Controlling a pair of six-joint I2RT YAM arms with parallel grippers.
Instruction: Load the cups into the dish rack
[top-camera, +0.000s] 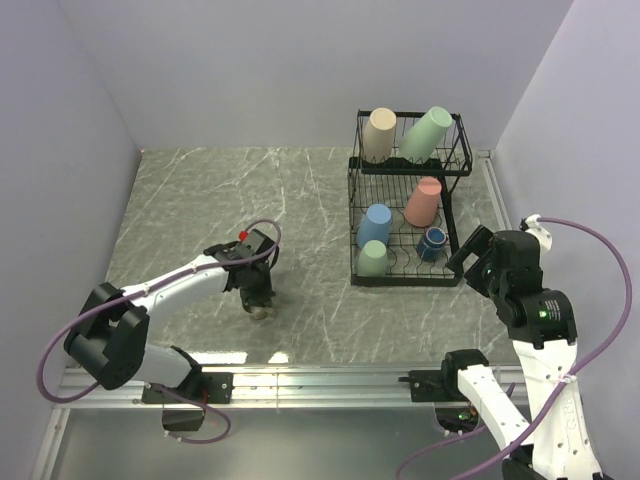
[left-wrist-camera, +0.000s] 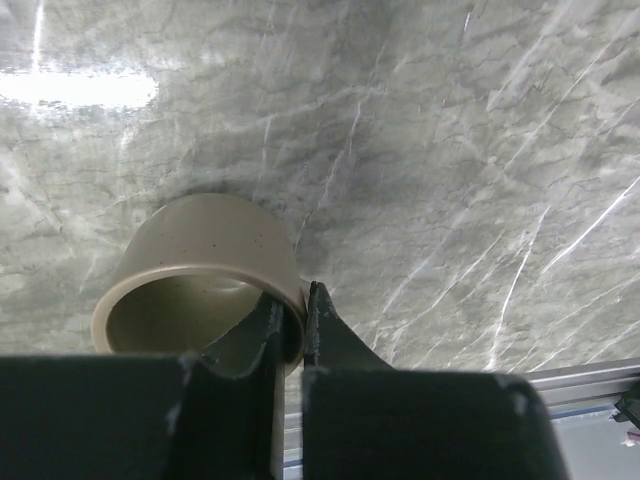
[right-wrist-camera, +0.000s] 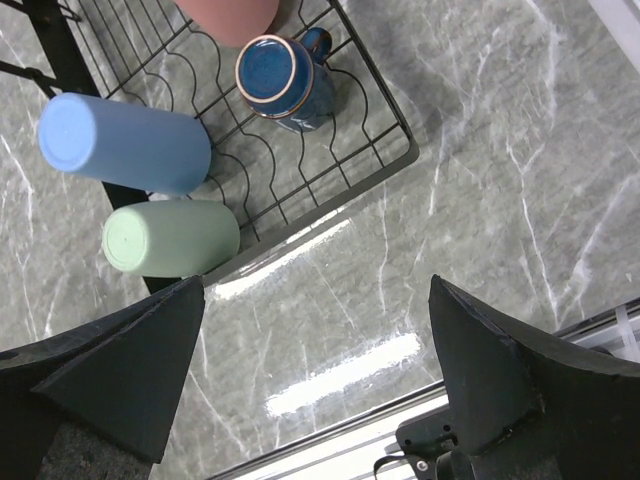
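My left gripper (top-camera: 262, 303) is shut on the rim of the olive-tan mug (left-wrist-camera: 200, 275), one finger inside it and one outside, low over the marble table (left-wrist-camera: 450, 150). The mug barely shows under the gripper in the top view (top-camera: 262, 313). The black wire dish rack (top-camera: 452, 275) stands at the back right. Its top tier holds a beige tumbler (top-camera: 379, 134) and a pale green tumbler (top-camera: 426, 133). Its lower tier holds a salmon-pink tumbler (top-camera: 424, 201), a blue tumbler (top-camera: 375, 226), a pale green tumbler (top-camera: 373, 259) and the dark navy mug (top-camera: 432, 243). My right gripper (right-wrist-camera: 318, 330) is open and empty, just right of the rack.
The walls stand close on the left, back and right. An aluminium rail (top-camera: 320, 378) with the arm bases runs along the near edge. The rack's near corner (right-wrist-camera: 410, 155) lies close in front of my right gripper.
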